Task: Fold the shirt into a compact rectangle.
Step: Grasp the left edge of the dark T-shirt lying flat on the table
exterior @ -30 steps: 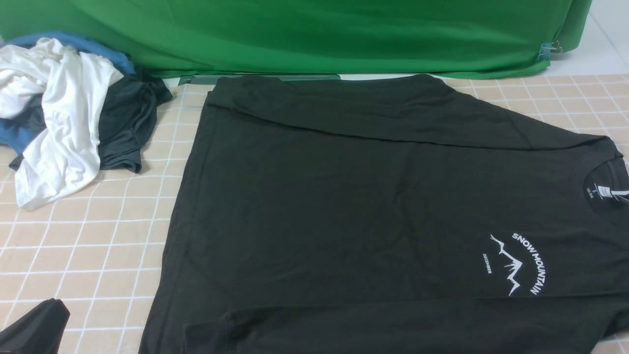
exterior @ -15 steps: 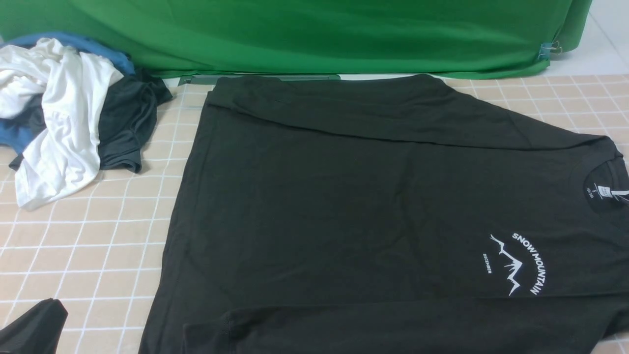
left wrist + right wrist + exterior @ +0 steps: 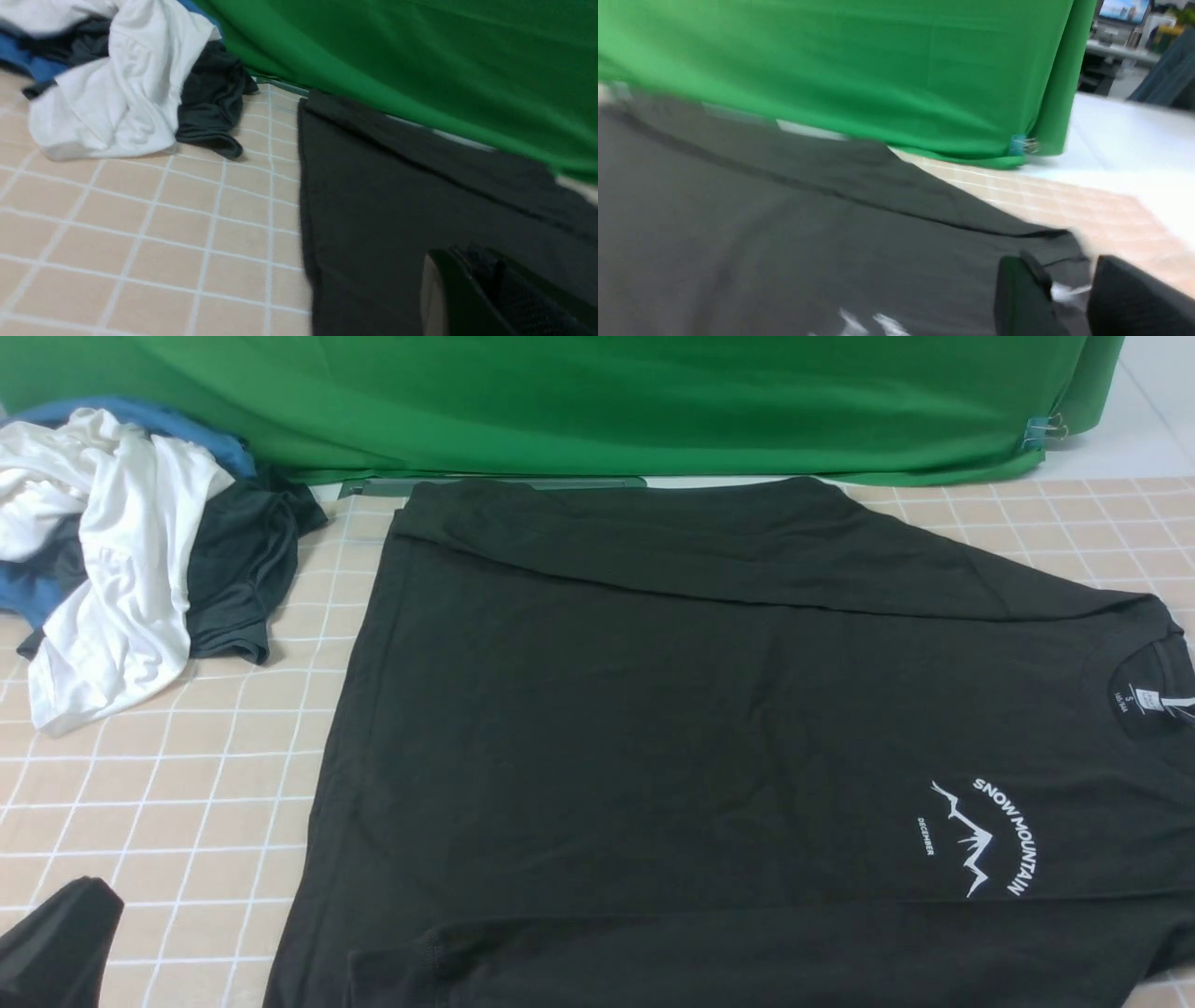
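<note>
Currently: left gripper (image 3: 58, 943) closed, nothing seen in it, just left of the hem | black SNOW MOUNTAIN shirt (image 3: 700, 728) flat on the checked tablecloth (image 3: 187, 803), both long edges folded in, neck end rightward | right gripper (image 3: 1069, 298) jaws parted, I see nothing gripped, short of that neck end.

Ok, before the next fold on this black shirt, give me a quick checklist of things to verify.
1. Shirt lying flat on the table, print up: ok.
2. Far and near long edges folded inward: ok.
3. Clothes pile apart from the shirt: ok.
4. Left tool open for a grasp: not ok, it is shut, off to the side of the hem end.
5. Right tool open near the collar: ok.
6. Right tool touching the fabric: no, it is held well above it.
</note>
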